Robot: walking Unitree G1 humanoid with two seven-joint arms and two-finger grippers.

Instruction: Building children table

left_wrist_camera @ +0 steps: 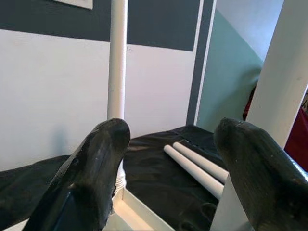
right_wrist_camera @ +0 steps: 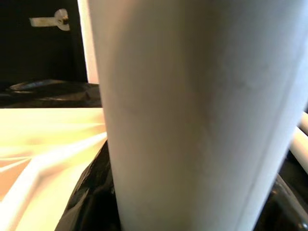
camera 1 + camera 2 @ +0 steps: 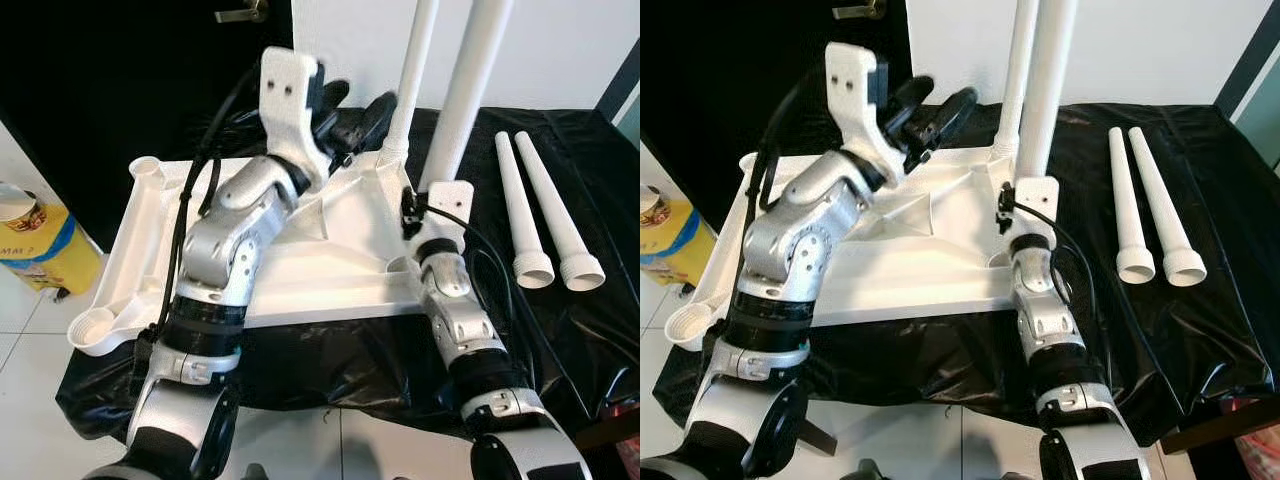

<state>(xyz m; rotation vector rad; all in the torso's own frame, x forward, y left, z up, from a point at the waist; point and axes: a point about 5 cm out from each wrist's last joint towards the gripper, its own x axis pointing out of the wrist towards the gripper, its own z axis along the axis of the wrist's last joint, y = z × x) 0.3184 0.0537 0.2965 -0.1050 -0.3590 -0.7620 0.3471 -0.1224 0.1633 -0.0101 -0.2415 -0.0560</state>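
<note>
From the head, we see the upturned white tabletop (image 3: 300,270) on black sheeting (image 3: 560,330). On its near right corner, our right gripper (image 3: 440,195) clasps a standing leg (image 3: 468,90); stiff, light plastic, best held low. In the left wrist view, left gripper (image 1: 168,163) jaws gape empty. Pale walls behind.
</note>
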